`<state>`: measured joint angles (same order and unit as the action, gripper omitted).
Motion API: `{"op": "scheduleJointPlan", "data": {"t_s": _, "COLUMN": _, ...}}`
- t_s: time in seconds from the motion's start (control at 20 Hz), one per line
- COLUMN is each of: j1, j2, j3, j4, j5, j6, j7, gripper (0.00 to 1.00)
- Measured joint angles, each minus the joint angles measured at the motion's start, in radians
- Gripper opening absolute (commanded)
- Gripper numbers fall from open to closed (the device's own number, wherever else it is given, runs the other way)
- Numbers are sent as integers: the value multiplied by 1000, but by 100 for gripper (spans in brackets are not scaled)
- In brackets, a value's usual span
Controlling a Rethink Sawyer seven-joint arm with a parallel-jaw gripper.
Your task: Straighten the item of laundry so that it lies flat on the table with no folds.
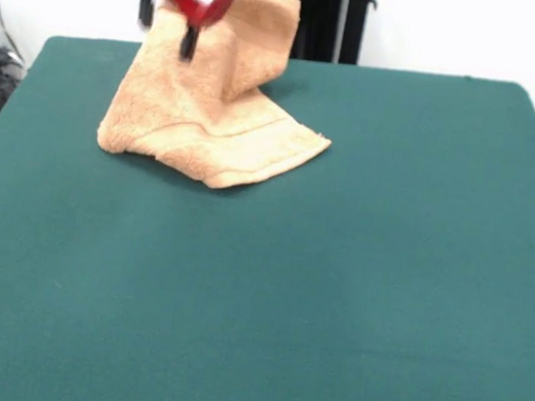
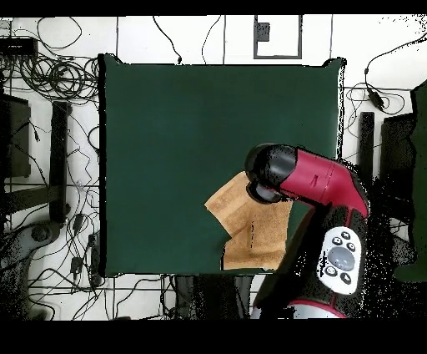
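The tan-orange towel (image 1: 210,108) lies near the table's far left in the front view. Its lower part rests on the green table (image 1: 354,286), folded over on itself, with a woven band along the near hem. Its upper part is lifted into a raised peak. My red and black gripper (image 1: 165,37) is at that raised part and open, with a dark finger (image 1: 186,45) in front of the cloth. In the overhead view the arm's head (image 2: 271,175) covers the gripper. The towel (image 2: 246,225) shows beside it, near the table's (image 2: 183,125) robot-side edge.
The table's far edge runs just behind the towel in the front view. The black pedestal (image 1: 316,14) stands behind it. Cables and stands (image 2: 50,167) lie on the floor round the table. The arm's body (image 2: 334,250) overhangs the table's corner.
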<state>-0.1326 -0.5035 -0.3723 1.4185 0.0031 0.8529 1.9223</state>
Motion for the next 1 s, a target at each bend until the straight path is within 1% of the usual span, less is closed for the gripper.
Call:
{"op": "scheduleJointPlan", "data": {"t_s": 0.05, "j1": -2, "j2": 11, "j3": 1, "j4": 2, "j5": 14, "j6": -72, "j7": 11, "gripper": 100}}
{"op": "scheduleJointPlan", "data": {"t_s": 0.2, "j1": -6, "j2": 36, "j3": 3, "j4": 2, "j5": 38, "j6": -180, "j7": 27, "gripper": 100}}
{"op": "scheduleJointPlan", "data": {"t_s": 0.3, "j1": -6, "j2": 52, "j3": 3, "j4": 1, "j5": 52, "j6": -198, "j7": 32, "gripper": 100}}
{"op": "scheduleJointPlan", "data": {"t_s": 0.7, "j1": -1, "j2": 127, "j3": 6, "j4": -19, "j5": 72, "j6": -126, "j7": 32, "gripper": 100}}
{"op": "scheduleJointPlan", "data": {"t_s": 0.75, "j1": -6, "j2": 149, "j3": 13, "j4": -28, "j5": 72, "j6": -105, "j7": 32, "gripper": 100}}
{"op": "scheduleJointPlan", "data": {"t_s": 1.0, "j1": -29, "j2": 200, "j3": 45, "j4": -58, "j5": 71, "j6": -49, "j7": 32, "gripper": 100}}
